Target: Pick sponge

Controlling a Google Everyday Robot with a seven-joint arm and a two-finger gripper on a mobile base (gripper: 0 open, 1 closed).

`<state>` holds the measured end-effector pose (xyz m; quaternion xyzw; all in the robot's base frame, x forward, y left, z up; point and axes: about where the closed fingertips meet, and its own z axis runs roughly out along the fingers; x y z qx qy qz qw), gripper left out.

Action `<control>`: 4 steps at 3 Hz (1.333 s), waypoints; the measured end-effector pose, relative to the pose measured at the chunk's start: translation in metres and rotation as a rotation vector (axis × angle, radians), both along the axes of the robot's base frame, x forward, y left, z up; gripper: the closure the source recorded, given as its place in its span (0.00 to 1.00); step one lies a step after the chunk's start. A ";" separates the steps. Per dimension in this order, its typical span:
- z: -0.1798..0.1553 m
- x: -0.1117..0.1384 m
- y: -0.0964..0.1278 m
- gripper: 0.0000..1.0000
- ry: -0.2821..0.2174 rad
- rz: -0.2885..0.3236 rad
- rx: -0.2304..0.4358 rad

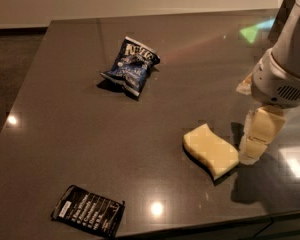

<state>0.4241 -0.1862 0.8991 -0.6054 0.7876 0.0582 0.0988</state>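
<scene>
Dark tabletop (65, 109): your blocky yellow gripper (256, 143) is hovering just beside the wavy pale yellow foam sponge (211, 150), seemingly approaching; it is fully open; straddling it is coming next.

Gripper (256, 138) just right of sponge (211, 150); chip bag (132, 66) behind, packet (88, 210) front-left.

White rounded wrist (282, 76) (slotted vent), pale yellow blocky hand (252, 151) at right.

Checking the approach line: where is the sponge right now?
In the camera view the sponge lies on the table, lower right, with the gripper just beside its right end and the blue chip bag farther back left.
</scene>
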 end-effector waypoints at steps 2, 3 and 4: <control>-0.025 -0.025 0.027 0.00 -0.037 0.060 0.018; -0.043 -0.032 0.033 0.00 -0.043 0.079 0.012; -0.055 -0.035 0.035 0.00 -0.041 0.088 0.010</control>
